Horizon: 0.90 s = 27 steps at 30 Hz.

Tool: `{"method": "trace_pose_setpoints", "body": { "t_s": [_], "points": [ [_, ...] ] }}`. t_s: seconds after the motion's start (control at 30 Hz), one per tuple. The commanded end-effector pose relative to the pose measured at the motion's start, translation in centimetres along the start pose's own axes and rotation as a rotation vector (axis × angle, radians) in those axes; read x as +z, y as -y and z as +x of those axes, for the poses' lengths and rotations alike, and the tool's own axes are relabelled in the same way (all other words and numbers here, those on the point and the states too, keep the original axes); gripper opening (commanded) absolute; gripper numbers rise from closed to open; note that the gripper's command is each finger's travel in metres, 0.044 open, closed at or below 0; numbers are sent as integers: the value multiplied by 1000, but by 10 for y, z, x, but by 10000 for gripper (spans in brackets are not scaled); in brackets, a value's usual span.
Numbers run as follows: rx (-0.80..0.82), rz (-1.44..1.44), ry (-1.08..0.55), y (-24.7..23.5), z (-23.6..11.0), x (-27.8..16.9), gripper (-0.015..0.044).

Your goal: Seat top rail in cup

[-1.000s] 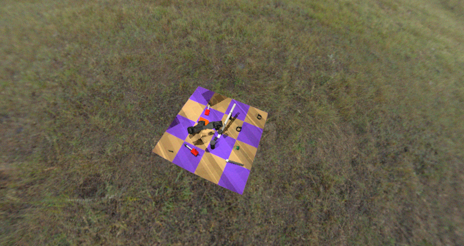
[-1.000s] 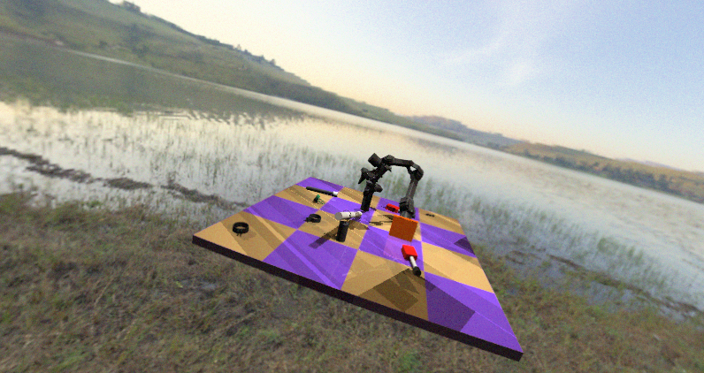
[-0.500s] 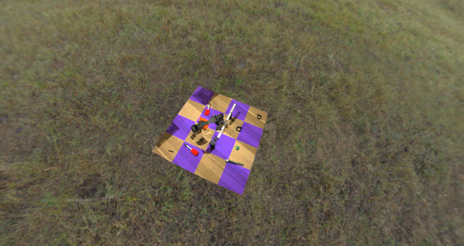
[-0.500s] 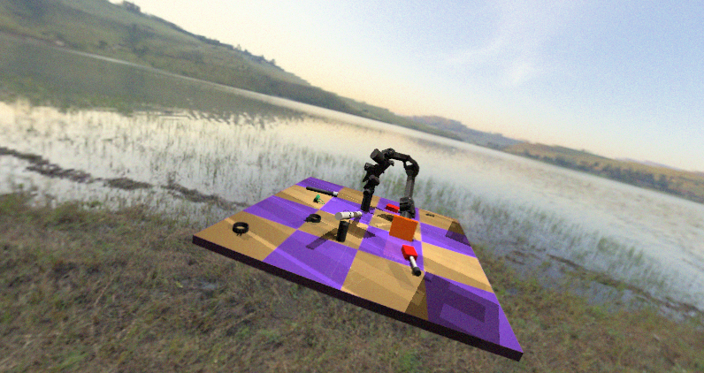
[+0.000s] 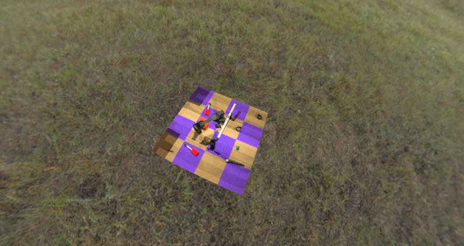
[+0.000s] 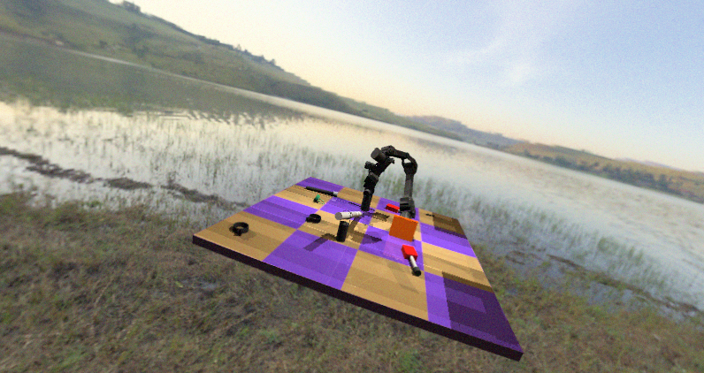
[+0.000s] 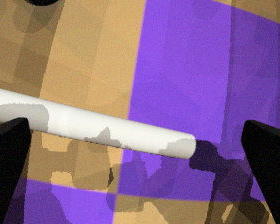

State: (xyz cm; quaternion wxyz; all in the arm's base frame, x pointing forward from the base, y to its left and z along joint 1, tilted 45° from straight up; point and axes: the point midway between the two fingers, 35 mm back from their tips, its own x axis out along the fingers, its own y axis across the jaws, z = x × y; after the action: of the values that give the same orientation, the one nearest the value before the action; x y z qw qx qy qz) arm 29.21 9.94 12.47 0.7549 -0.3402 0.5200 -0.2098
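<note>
Holding the pincer (image 5: 218, 125) (image 6: 367, 187) (image 7: 139, 131) released, fingers wide, nothing gripped. Hovering over the white top rail (image 5: 227, 120) (image 6: 348, 215) (image 7: 91, 125), with its cut end (image 5: 219, 136) (image 7: 186, 146) showing between the fingertips in the wrist view. Seeing the rail passing over the short post (image 6: 341, 232), its cut end stopping near the big post (image 5: 212, 143) (image 6: 365, 201). Not making out the cup or band clearly. Probably lining up for a rail grasp; next needing fingers turning across the rail, closing, then pushing endwise into the cup without dragging the band down.

Top looks down from afar; exterior, sideways; wrist, close.
</note>
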Motion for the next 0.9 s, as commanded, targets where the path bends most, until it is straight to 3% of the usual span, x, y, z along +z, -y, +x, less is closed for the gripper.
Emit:
{"method": "trace_pose_setpoints", "body": {
  "t_s": [0.0,0.17,0.4,0.87],
  "points": [
    [14,-209,-80,-6,16,-2,440],
    [114,-709,-236,-18,50,-9,440],
    [371,-1312,-368,-32,93,-24,440],
    [379,-1327,-370,-34,104,-29,440]
  ]
}}
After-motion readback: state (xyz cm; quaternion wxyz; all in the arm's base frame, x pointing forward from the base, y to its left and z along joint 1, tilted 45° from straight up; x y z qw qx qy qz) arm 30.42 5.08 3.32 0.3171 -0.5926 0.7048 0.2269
